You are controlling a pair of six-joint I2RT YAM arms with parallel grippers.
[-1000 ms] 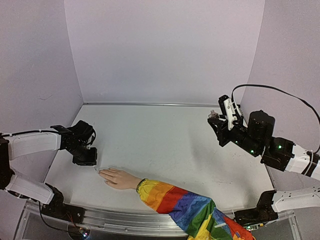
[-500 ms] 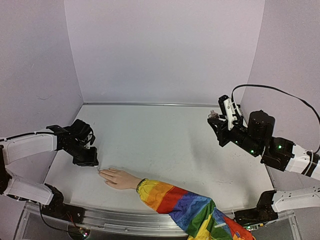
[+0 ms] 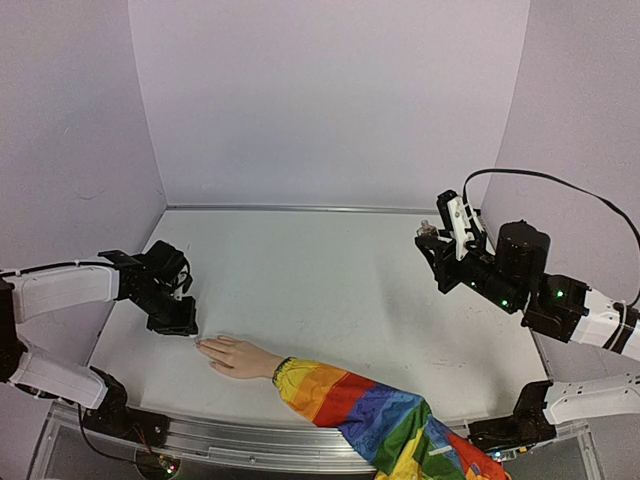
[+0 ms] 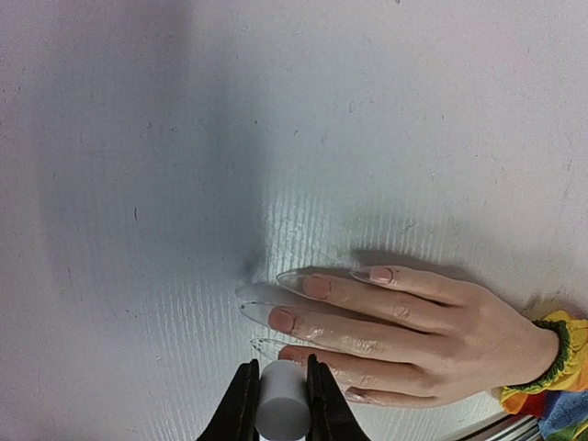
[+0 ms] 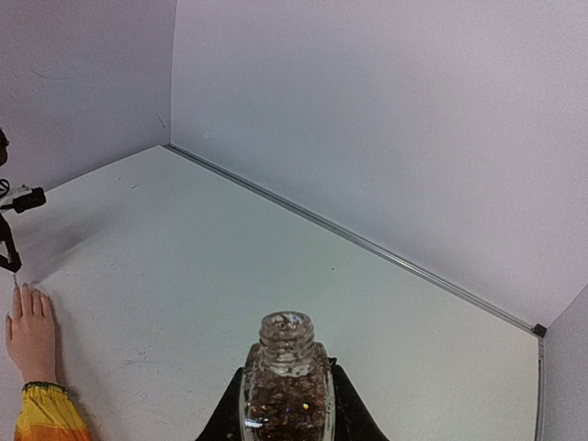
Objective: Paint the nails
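Crept slightly toward 5 o'clock since a second ago: left gripper (image 4: 280, 404), clamped on a white brush handle (image 4: 282, 415), just beside the nails (image 4: 315, 287) at 7 o'clock on the table (image 3: 330, 290). Probably stiff, slick, thin-tipped; best touched lightly with bristles, never gripped. At 3 o'clock, right gripper (image 3: 437, 255) clamped around an open bottle (image 5: 285, 381).

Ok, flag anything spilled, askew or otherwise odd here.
Nothing stands out. The mannequin hand lies flat on the table; the uncapped bottle is upright in the right gripper, no spill visible; the left gripper grips a white cylinder near the nails.
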